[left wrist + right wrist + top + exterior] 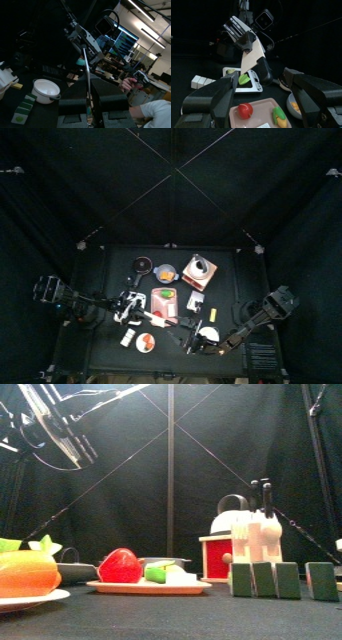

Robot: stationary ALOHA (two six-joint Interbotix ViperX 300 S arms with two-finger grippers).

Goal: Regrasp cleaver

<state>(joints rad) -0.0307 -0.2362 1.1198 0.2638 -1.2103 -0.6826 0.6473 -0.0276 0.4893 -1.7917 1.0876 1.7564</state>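
Observation:
The cleaver has a pale blade (251,55) and a black handle (263,72). In the right wrist view it hangs handle-down in the air, with my left gripper (241,32) shut on the top of the blade. In the left wrist view the blade (85,67) shows edge-on, rising from between the closed jaws of my left gripper (89,97). My right gripper (261,87) is open, and the handle stands just beyond the gap between its jaws. In the top view the left gripper (134,308) and right gripper (201,336) face each other over the table's front half.
A pink board (261,107) with a tomato (246,110) lies below the right gripper. Beyond it are a white tray with green vegetables (244,81) and a white bowl (47,87). A white knife block (221,549) and green boxes (274,579) stand at the right. A person's hand (130,82) shows outside the pen.

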